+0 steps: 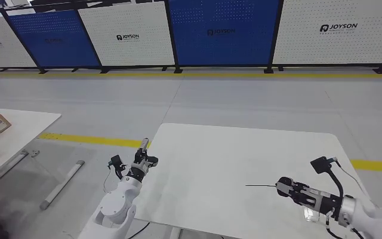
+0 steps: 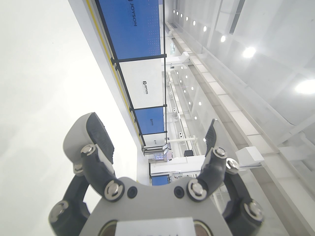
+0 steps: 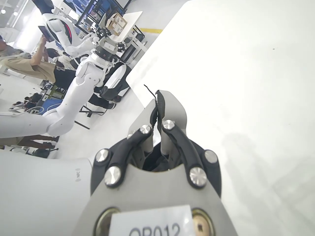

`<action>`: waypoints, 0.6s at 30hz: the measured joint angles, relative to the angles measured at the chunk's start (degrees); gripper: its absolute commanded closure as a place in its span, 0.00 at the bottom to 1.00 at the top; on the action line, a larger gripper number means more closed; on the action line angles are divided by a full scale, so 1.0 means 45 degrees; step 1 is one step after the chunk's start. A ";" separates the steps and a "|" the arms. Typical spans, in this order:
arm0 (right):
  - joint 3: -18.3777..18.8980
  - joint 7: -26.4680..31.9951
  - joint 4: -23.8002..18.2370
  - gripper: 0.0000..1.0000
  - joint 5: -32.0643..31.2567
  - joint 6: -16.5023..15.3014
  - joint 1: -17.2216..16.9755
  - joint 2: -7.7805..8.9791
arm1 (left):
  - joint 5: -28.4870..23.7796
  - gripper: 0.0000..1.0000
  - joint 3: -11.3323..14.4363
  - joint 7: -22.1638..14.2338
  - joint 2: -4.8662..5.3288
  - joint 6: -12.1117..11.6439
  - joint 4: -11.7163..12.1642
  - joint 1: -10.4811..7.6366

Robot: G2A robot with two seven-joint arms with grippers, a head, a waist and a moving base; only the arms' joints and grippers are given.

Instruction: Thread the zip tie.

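Right gripper (image 3: 157, 99): jaws seemingly pinching zip tie (image 1: 259, 186); left gripper (image 2: 152, 124): agape.

White table (image 1: 239, 155) with rounded corners, its top bearing one small dark speck (image 3: 273, 48); grey floor (image 1: 179, 95) beneath.

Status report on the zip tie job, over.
Left gripper open, empty, at table edge. Right gripper shut on zip tie. Nothing between them.

Black zip tie (image 1: 260, 186), white table (image 1: 239, 149)
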 measured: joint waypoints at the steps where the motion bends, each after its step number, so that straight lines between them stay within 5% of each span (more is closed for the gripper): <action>1: -0.0081 -0.0287 -0.0142 1.00 -0.0399 -0.0005 0.0059 -0.0027 | -0.0136 0.00 0.0014 -0.0093 -0.0009 0.0070 -0.0075 -0.0044; 5: -0.0416 -0.0943 -0.0530 1.00 -0.1802 -0.0156 0.0578 -0.0121 | -0.0730 0.00 -0.0051 -0.0389 -0.0037 0.0584 -0.0779 -0.0066; 12: -0.1931 -0.1053 -0.0869 1.00 -0.4752 -0.0151 0.1772 -0.0370 | -0.1210 0.00 0.0268 -0.1141 -0.0037 0.2488 -0.2292 -0.0133; 15: -0.2572 -0.0841 -0.0692 1.00 -0.5138 -0.0152 0.2220 -0.0489 | -0.0682 0.00 0.1006 -0.1179 -0.0060 0.3329 -0.2138 -0.0560; 18: -0.2563 -0.0835 -0.0683 1.00 -0.5107 -0.0162 0.2216 -0.0488 | 0.0106 0.00 0.1751 -0.0729 -0.0113 0.3616 -0.1532 -0.1163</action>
